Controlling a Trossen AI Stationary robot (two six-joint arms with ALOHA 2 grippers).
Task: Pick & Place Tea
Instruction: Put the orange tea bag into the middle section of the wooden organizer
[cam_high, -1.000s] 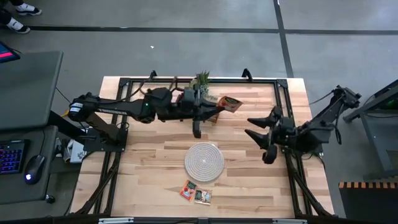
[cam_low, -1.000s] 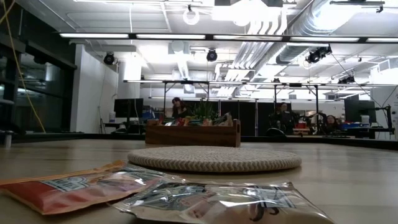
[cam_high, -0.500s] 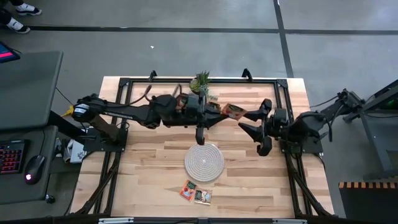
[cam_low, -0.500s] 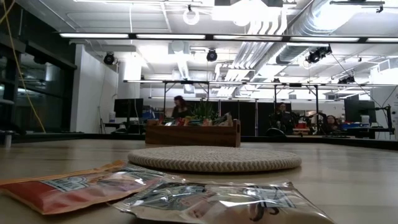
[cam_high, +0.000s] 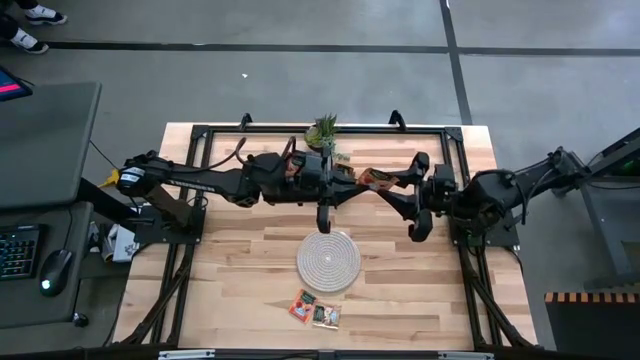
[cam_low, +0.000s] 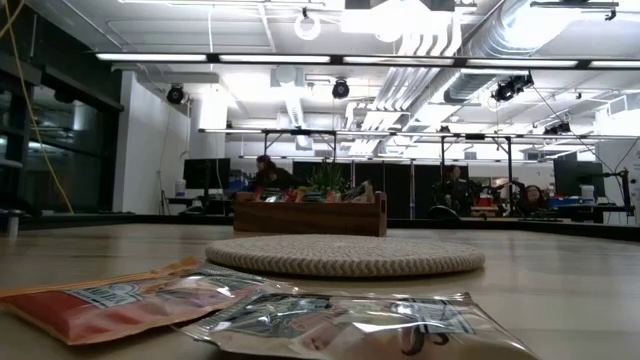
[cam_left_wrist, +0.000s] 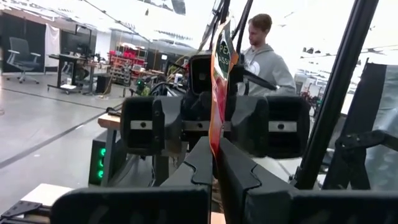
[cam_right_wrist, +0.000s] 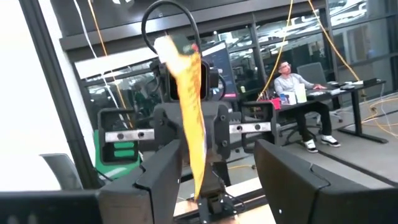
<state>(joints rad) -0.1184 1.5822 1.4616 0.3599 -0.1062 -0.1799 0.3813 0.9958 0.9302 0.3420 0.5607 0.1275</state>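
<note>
Your right gripper (cam_high: 402, 190) has closed in, fingers wide around the sachet (cam_high: 375, 178) pinched in the left gripper (cam_high: 352, 183), likely a handover.

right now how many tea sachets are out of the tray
3. One is pinched in the shut left hand, held up between both arms: the held sachet. Two loose sachets lie at the table's near edge. More may sit hidden in the wooden tray.

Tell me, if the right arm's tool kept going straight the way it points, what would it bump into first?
Most likely the tea sachet pinched upright in the left tool. It already hangs between the right tool's open fingers, though depth is hard to judge.
</note>
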